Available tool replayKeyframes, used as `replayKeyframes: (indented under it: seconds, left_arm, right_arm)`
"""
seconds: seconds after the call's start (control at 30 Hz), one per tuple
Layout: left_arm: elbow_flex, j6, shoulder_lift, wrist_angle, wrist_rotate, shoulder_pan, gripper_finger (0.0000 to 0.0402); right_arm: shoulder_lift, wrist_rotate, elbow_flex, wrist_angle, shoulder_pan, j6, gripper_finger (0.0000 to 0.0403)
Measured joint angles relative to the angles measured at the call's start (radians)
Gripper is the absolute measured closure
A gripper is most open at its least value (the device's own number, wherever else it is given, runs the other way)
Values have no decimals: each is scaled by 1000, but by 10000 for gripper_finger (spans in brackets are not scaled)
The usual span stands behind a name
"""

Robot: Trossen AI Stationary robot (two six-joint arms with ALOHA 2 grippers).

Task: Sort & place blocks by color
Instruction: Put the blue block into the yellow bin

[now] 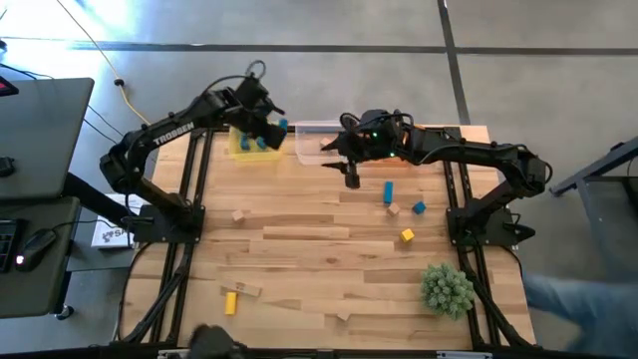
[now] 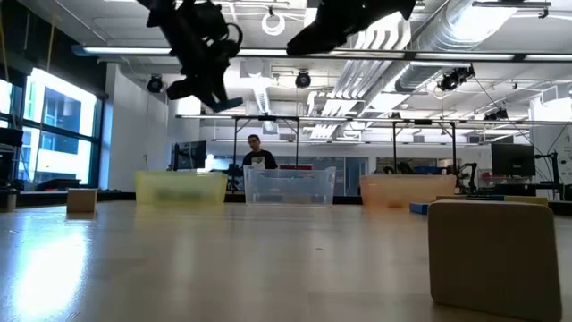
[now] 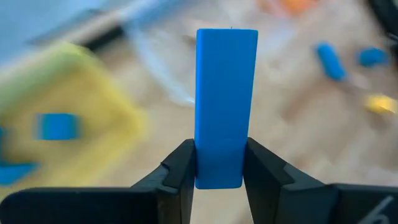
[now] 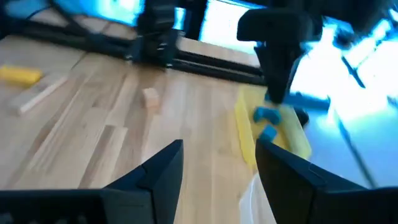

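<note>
My left gripper [image 3: 219,163] is shut on a blue bar [image 3: 225,93] and hangs high over the right rim of the yellow bin [image 1: 246,146], which holds blue blocks [image 3: 56,126]. My right gripper [image 4: 217,163] is open and holds nothing. It hovers in front of the clear bin [image 1: 311,140]. On the table lie a blue bar [image 1: 388,190], a blue cube [image 1: 419,207], a yellow cube [image 1: 407,235], a yellow bar [image 1: 231,301] and tan pieces [image 1: 238,215]. My left gripper pinches the blue bar between its two fingers at one end [image 3: 217,177]. The fingers lie across the bar, whose greater length sticks out past the fingertips [image 3: 180,165]. The bar is lifted clear, well above the table.
An orange bin [image 2: 407,190] stands at the far edge beside the clear bin, under the right arm. A spiky green plant ball [image 1: 447,287] sits near the right near corner. A tan block [image 2: 496,255] stands close to the low camera. A person shows in the room behind the bins.
</note>
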Motion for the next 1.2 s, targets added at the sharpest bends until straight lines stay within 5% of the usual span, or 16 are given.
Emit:
replayKeyframes:
  seconds: [0.17, 0.53, 1.2]
  left_arm:
    - [-2, 79, 1, 4, -127, 108, 315]
    - [-123, 189, 1, 19, -154, 259, 315]
    - [-203, 198, 178, 106, -153, 258, 314]
  right_arm:
    - [0, 92, 0, -12, 0, 157, 213]
    - [1, 215, 0, -51, 1, 410, 213]
    - [1, 266, 0, -240, 1, 699, 213]
